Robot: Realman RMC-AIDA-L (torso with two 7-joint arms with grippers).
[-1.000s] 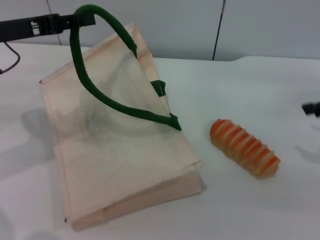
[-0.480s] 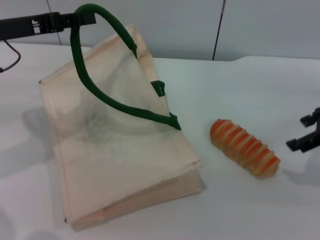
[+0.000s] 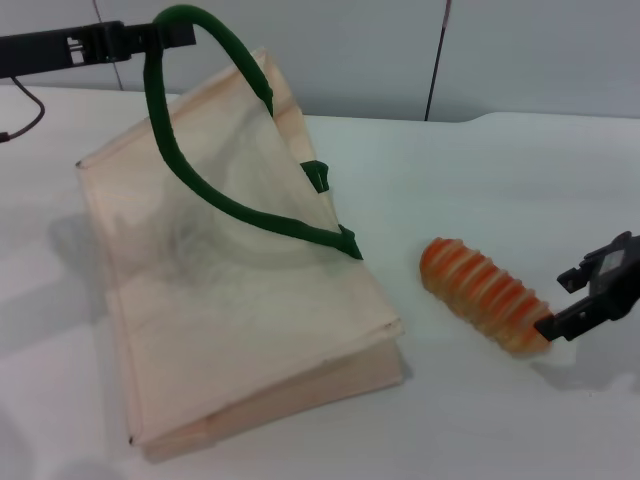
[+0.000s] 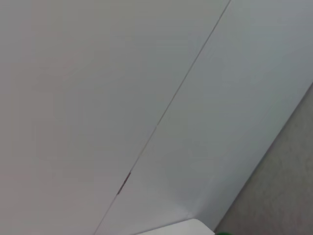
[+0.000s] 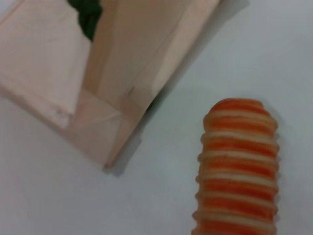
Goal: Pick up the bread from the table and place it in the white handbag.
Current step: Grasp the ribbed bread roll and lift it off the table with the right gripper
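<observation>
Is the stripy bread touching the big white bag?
Apart. In the head view, bare table shows between the bread and the white handbag; the right wrist view shows that gap too.

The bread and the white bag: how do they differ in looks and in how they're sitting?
The bread is small, rounded, orange with cream stripes; the white handbag is far larger, flat, cream fabric with green handles. The bread lies free, with the right hand at its end; the bag's handle is lifted by the left hand, opening its mouth. Both rest on the table.
</observation>
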